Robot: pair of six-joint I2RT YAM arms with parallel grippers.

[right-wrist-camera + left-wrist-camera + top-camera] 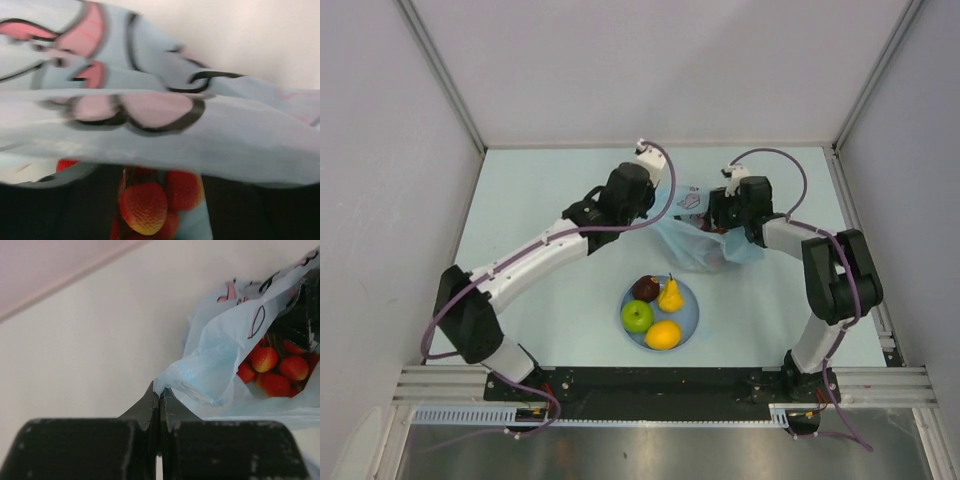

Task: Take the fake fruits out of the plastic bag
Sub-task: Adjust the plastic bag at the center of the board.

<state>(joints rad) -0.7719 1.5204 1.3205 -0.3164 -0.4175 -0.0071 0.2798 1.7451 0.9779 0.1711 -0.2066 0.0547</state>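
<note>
The light-blue plastic bag lies behind the plate, its mouth lifted. My left gripper is shut on the rim of the plastic bag at its fingertips. Inside lies a bunch of strawberries. My right gripper reaches into the bag. In the blurred right wrist view its jaws stand apart around the strawberries, with a strip of bag showing beside the right finger. Fake fruits on the plate are a green apple, a dark red fruit, a yellow pear and a lemon.
The round light-blue plate sits in front of the bag, near the arm bases. Grey walls with metal posts enclose the pale table on three sides. A rail runs along the near edge.
</note>
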